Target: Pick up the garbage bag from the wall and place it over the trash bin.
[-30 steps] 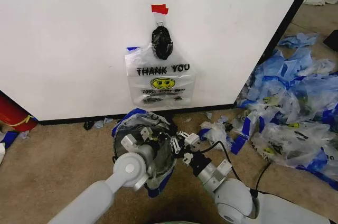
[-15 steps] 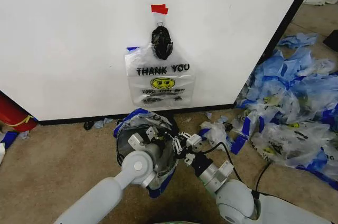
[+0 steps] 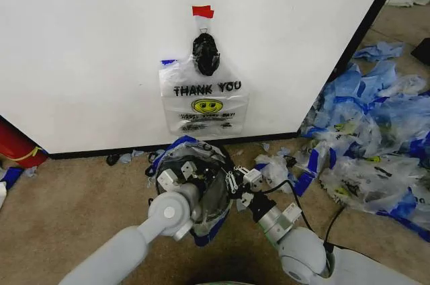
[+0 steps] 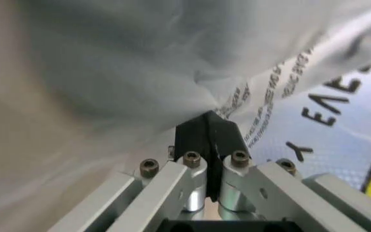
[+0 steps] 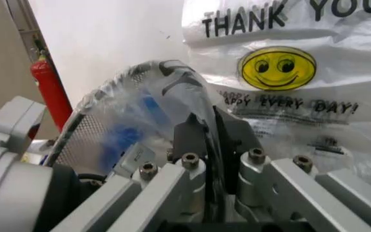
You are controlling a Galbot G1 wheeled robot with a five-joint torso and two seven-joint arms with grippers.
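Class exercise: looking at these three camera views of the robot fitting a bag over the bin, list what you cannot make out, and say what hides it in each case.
- Trash bin floor: head view, covered by the garbage bag and left gripper.
- Bin's near rim: head view, behind the left arm.
- Bag's small print: left wrist view, blurred.
- Fire extinguisher: head view, cut off by the picture's edge.
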